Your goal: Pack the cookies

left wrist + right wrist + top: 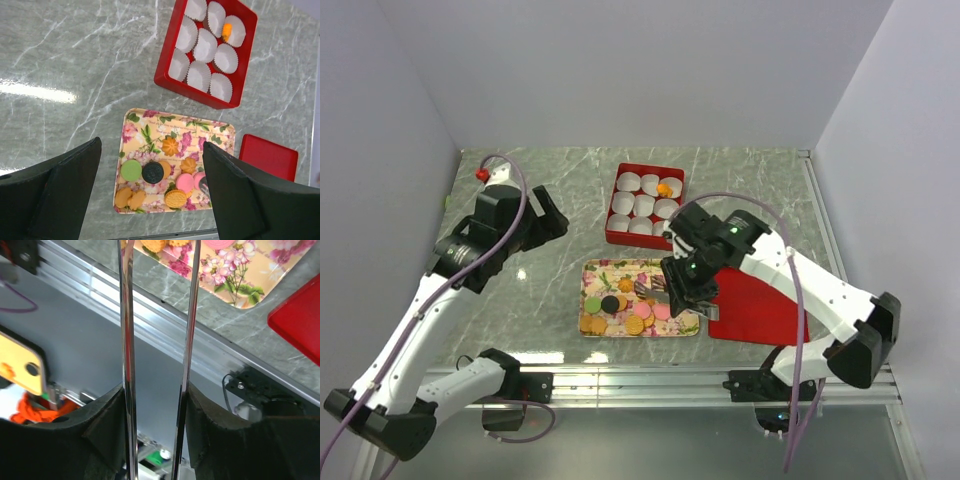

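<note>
Cookies [620, 308] on tray [595, 270] | right claw [687, 291] angled down, gripping tongs [649, 290] | left claw [550, 217] aloft, wide open

Marble table [550, 275]; floral tray [605, 272], red box [630, 238], lid [760, 305]

The grey-green marble-patterned tabletop [75, 60] is smooth and polished, with a bright streak of glare; the red square box [164, 75] and the flat red lid [270, 155] look like smooth plastic with a slight sheen; the white fluted cups [205, 45] are thin matt paper, crimped; the floral rectangular tray [150, 125] has a printed, satin surface; among the cookies [170, 146], the round green disc [131, 170] and pink disc [184, 182] are smooth and matt, the black disc [153, 172] embossed, the golden-brown ones [175, 198] ridged and grainy; the left gripper [151, 147] has fingers [60, 195] of matt black plastic; two long metal strips [126, 340] are mirror-polished; the aluminium rail [150, 310] is brushed and silvery.
</note>
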You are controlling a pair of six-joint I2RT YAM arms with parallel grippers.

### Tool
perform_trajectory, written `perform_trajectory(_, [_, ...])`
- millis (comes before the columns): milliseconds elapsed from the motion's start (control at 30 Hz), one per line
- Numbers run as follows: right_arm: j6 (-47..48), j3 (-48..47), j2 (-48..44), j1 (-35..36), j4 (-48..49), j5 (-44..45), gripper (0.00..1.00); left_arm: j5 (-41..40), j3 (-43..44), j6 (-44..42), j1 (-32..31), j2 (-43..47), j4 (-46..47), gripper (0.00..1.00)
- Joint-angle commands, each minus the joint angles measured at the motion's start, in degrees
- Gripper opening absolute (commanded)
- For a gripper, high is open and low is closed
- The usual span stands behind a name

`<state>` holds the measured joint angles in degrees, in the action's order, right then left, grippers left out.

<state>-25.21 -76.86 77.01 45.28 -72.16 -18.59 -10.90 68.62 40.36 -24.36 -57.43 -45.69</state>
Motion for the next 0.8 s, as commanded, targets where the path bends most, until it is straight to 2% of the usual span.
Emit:
perform_trajectory(0, [1.48, -3.73, 1.91, 3.14, -1.84, 3.82, 0.51, -2.2, -0.59, 1.65, -0.25, 3.19, -1.77, 0.88])
perform_trajectory(267, [1.31, -7.69, 6.92, 10.0, -6.23, 7.95, 0.53, -3.78, -1.73, 2.53, -0.25, 6.89, -4.49, 0.88])
perform_trajectory(767, [0.25, -8.48, 13.95, 17.47, -7.64, 10.23, 0.57, -4.57, -4.02, 3.23, -0.25, 9.7, -5.55, 0.88])
